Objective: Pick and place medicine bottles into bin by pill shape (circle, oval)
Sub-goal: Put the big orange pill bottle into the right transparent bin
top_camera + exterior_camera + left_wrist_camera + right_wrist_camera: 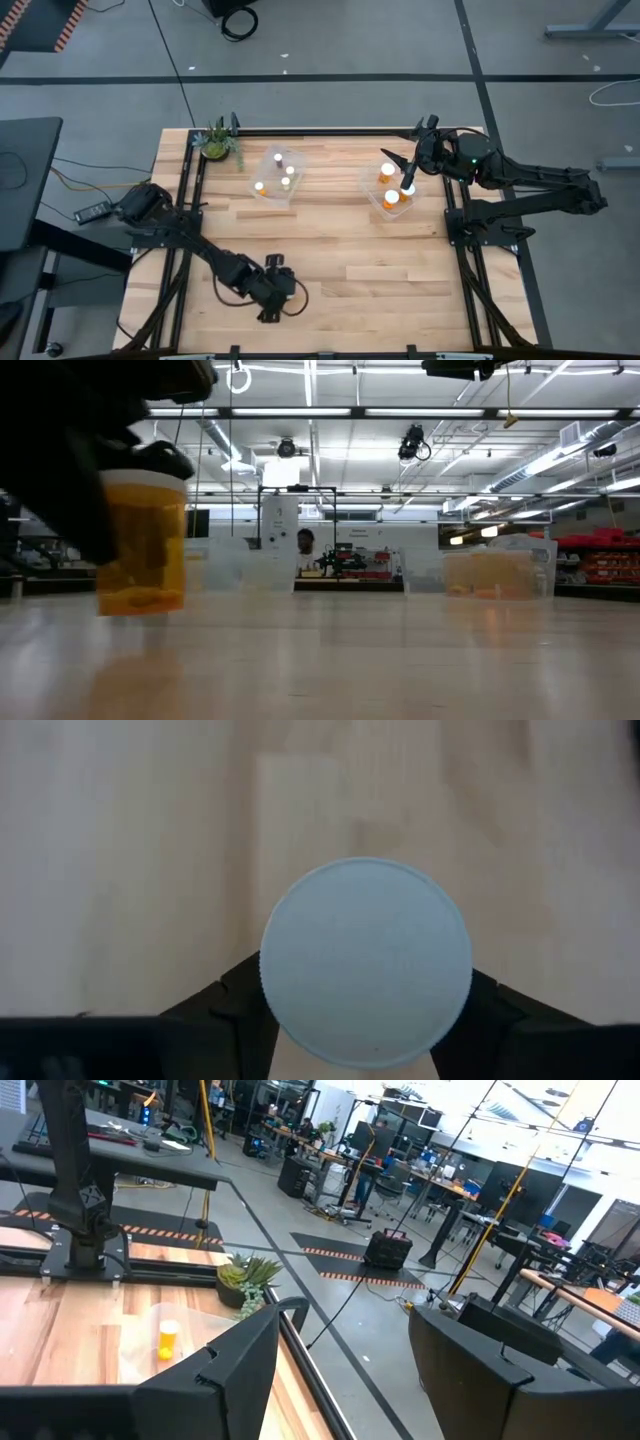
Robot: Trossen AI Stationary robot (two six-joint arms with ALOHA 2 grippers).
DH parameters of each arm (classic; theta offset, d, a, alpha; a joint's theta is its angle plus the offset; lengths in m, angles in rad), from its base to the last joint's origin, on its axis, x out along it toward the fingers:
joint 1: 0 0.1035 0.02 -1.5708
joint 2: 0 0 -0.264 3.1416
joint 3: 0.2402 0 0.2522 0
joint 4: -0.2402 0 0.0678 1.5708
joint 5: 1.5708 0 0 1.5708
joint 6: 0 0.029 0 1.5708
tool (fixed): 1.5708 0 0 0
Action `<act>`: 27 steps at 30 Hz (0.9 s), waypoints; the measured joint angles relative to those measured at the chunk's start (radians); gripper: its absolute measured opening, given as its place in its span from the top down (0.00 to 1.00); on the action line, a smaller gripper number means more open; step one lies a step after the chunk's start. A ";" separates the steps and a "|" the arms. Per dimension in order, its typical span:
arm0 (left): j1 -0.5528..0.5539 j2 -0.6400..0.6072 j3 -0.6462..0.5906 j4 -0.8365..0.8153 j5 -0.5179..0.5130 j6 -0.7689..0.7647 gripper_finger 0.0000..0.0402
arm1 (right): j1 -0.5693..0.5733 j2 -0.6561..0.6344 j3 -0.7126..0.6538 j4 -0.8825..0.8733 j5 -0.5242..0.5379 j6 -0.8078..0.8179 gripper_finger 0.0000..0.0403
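Note:
My left gripper [276, 290] is near the table's front edge, pointing down, shut on an orange medicine bottle [142, 545] with a round white cap [365, 960]. In the low view the bottle stands upright under the dark gripper [70, 470]. My right gripper [401, 170] is open and empty above the right clear bin [377, 205], which holds orange bottles [390, 198]. The left clear bin [262, 162] holds several white-capped bottles [287, 171]. In the right wrist view the open fingers [215, 1370] frame nothing. My left gripper pinches the bottle between its two fingers [225, 1010], one on each side just under the cap's rim [268, 1005]. The fingers come from above, pointing down. The bottle is upright; whether its base touches the table I cannot tell.
A small green potted plant [217, 143] stands at the table's far left corner, beside the left bin. Black frame rails [190, 190] run along the table's left, right and far sides. Bare wood [340, 260] lies between the bins and the front edge.

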 joint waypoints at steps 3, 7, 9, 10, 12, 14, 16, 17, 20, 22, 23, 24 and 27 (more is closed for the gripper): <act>0.048 0.000 0.000 0.002 -0.021 0.097 0.49 | 0.000 0.000 0.000 0.000 0.000 0.000 0.42; 0.127 0.000 0.000 0.018 -0.031 0.216 0.51 | 0.000 0.000 0.000 0.000 0.000 0.000 0.42; 0.169 0.000 0.000 0.043 -0.033 0.271 0.51 | 0.000 0.000 0.000 0.000 0.000 0.000 0.42; 0.190 0.000 0.000 0.060 -0.034 0.299 0.51 | 0.000 0.000 0.000 0.000 0.000 0.000 0.42; 0.230 0.000 0.000 0.095 -0.033 0.351 0.50 | 0.000 0.000 0.000 0.000 0.000 0.000 0.42; 0.268 0.000 0.000 0.127 -0.033 0.398 0.49 | 0.000 0.000 0.000 0.000 0.000 0.000 0.42; 0.307 0.000 0.000 0.156 -0.032 0.436 0.50 | 0.000 0.000 0.000 0.000 0.000 -0.003 0.42; 0.326 0.000 0.000 0.169 -0.032 0.453 0.50 | 0.000 0.000 0.000 0.000 0.000 -0.003 0.42; 0.386 0.000 0.000 0.206 -0.017 0.494 0.51 | 0.000 0.000 0.000 0.000 0.000 -0.003 0.42; 0.425 0.000 0.000 0.240 0.007 0.516 0.51 | 0.000 0.000 0.000 0.001 0.000 -0.006 0.42; 0.443 0.000 0.000 0.257 0.018 0.528 0.51 | 0.000 0.000 0.000 0.003 0.000 -0.009 0.42; 0.459 0.000 0.000 0.274 0.028 0.538 0.50 | 0.000 0.000 0.000 0.007 0.000 -0.011 0.42; 0.505 0.000 0.000 0.338 0.051 0.579 0.50 | 0.000 0.000 0.000 0.012 0.000 -0.011 0.42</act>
